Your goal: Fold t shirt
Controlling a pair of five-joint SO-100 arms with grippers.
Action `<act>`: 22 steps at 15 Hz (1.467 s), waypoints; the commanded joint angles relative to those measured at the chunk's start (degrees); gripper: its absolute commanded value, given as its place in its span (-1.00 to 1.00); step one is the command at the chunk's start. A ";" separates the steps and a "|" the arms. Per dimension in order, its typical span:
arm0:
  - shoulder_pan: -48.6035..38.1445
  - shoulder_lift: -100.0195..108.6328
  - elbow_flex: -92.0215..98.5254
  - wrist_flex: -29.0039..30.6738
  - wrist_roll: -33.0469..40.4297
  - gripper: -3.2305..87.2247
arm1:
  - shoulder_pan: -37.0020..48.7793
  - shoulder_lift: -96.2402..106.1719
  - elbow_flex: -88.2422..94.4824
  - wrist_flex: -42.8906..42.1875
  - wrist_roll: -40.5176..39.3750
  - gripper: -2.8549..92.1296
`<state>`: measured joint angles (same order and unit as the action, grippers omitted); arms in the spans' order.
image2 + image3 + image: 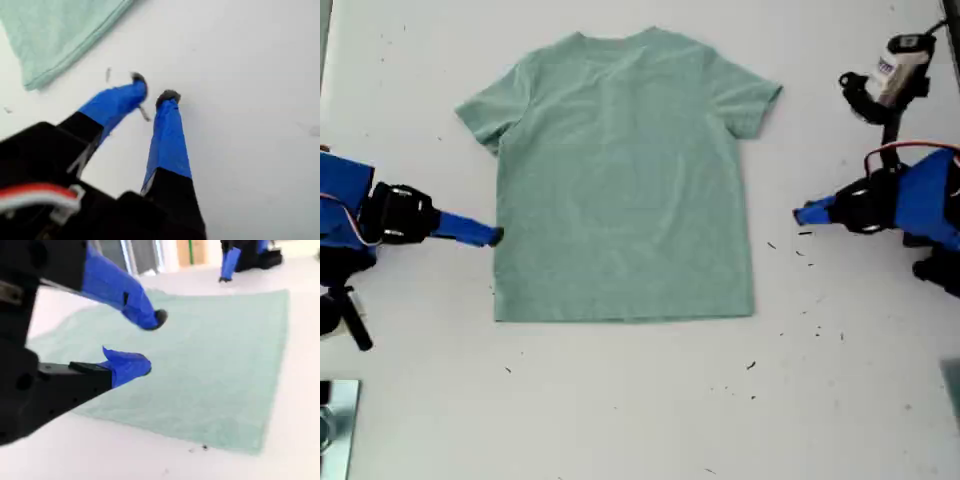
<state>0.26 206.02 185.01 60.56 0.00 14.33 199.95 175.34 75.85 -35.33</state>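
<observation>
a: where's the t shirt (620, 180) right now?

b: flat on the white table (640, 420), spread open, collar toward the far edge in the exterior view, both sleeves out, hem nearest the camera. no fold in it yet, so i'd judge we're at the very first step: getting to the edges.

a: and the claws?

b: my second gripper (150, 342) is at the exterior view's left, right at the shirt's side edge. its jaws stand apart, one blue fingertip (131, 365) low at the edge, the other raised above the fabric, nothing between them. my first gripper (152, 95) is at the exterior view's right, over bare table, apart from the shirt; its wrist view shows only a corner of the cloth off to one side. its jaws are slightly apart, holding nothing.

a: so what does the next move call for?

b: i reckon the second gripper needs its lower finger under the edge, then to close on it. the first has to come in to the opposite edge before it can pinch. soft cloth may bunch if a tip pushes instead of sliding under.
</observation>
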 commanded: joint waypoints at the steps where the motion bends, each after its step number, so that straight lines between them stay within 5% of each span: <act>1: 1.76 0.44 -0.44 0.18 -5.63 -0.88 | -2.37 0.88 2.90 -0.09 47.29 -0.95; 14: 2.90 0.44 -0.35 0.00 -5.98 -0.93 | -6.77 -5.63 -7.56 -0.70 36.83 -0.95; 19: 2.55 0.44 -0.35 0.00 -5.71 -0.93 | 20.21 -54.23 -56.16 8.79 0.53 -0.95; 22: 3.60 0.44 -0.35 0.00 -5.98 -0.93 | 30.41 -71.10 -74.27 9.05 -11.78 -0.95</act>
<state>2.99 206.02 184.75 60.64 -5.10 40.61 133.86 110.39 84.90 -42.36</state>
